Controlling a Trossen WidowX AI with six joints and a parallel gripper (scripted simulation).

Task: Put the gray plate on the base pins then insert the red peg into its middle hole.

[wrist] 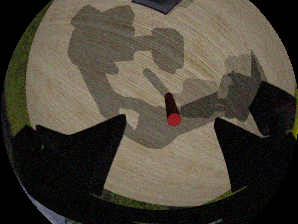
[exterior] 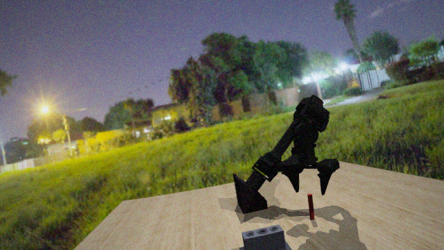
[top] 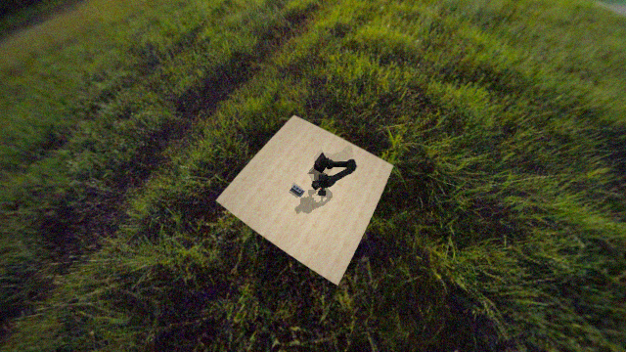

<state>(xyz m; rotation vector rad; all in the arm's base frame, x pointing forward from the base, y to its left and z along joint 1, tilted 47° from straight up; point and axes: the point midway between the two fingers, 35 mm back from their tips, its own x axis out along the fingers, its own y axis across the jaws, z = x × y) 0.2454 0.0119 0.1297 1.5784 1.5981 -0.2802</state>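
The gray plate (top: 296, 190) (exterior: 256, 232) lies level on top of the base, with its three holes in a row facing up. The seam between plate and base is too dark to make out. A dark corner of this stack shows at the top edge of the wrist view. The red peg (exterior: 311, 207) (wrist: 172, 112) stands upright on the wooden board, to the right of the stack in the exterior view. My gripper (exterior: 310, 193) (wrist: 173, 120) is open and empty, pointing down above the peg. In the wrist view the peg's top appears between the two fingertips.
The pale wooden board (top: 289, 225) (exterior: 166, 222) carries the arm's base (exterior: 251, 201), which stands behind the plate in the exterior view. Shadows of the arm fall around the peg. Grass surrounds the board.
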